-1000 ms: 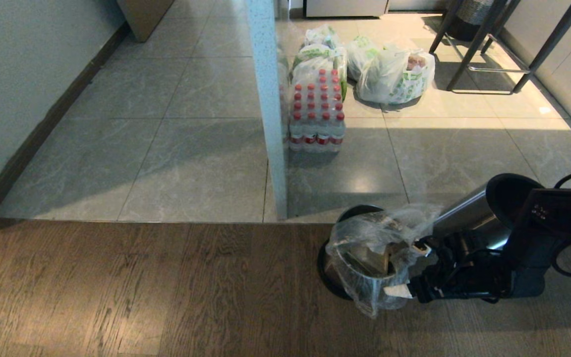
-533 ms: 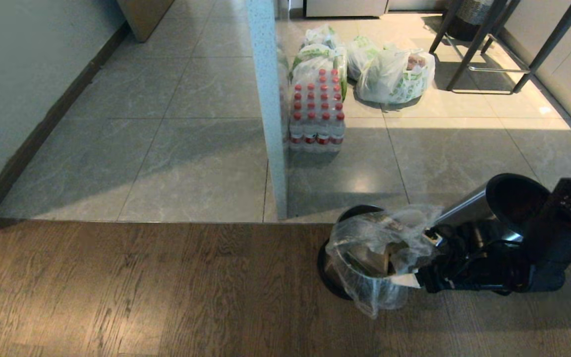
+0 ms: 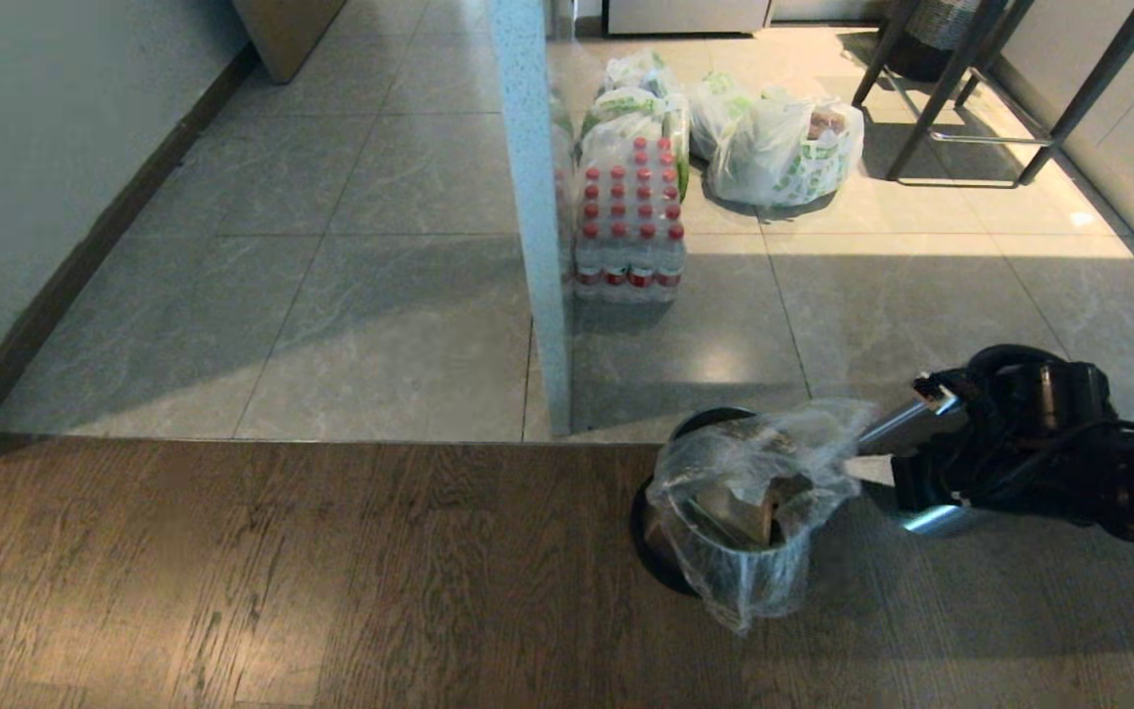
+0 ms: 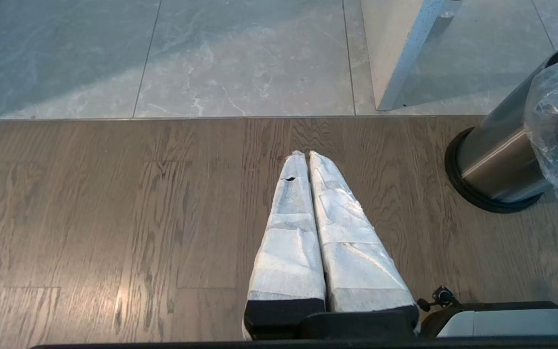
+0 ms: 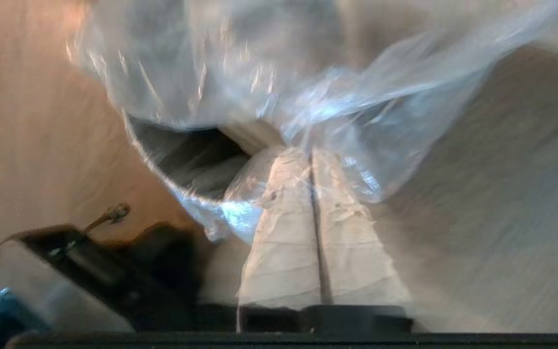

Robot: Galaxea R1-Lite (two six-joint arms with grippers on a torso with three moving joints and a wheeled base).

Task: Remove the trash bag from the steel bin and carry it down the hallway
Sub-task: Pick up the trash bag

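Note:
The steel bin [image 3: 759, 576] stands on the wood floor near the tile edge, and the left wrist view shows its side [image 4: 494, 165]. The clear, crinkly trash bag [image 3: 754, 483] lines it, with brown cardboard showing inside. My right gripper [image 3: 862, 468] reaches in from the right and is shut on the bag's right-hand edge. In the right wrist view the film [image 5: 308, 97] gathers at the closed gripper [image 5: 311, 154]. My left gripper [image 4: 308, 154] hangs shut and empty over the wood floor, left of the bin. The hallway's [image 3: 331, 295] grey tiles stretch ahead.
A thin speckled partition [image 3: 537, 217] rises just behind the bin. Beyond it sit a pack of red-capped bottles [image 3: 629, 222] and white grocery bags [image 3: 784, 148]. Dark stool legs [image 3: 961, 98] stand at the far right. A shiny steel cylinder [image 3: 897, 423] lies behind my right arm.
My right gripper was open astride the bag's edge and has shut on it. The arm has risen and drawn back to the right, leaving the bag's edge about where it was.

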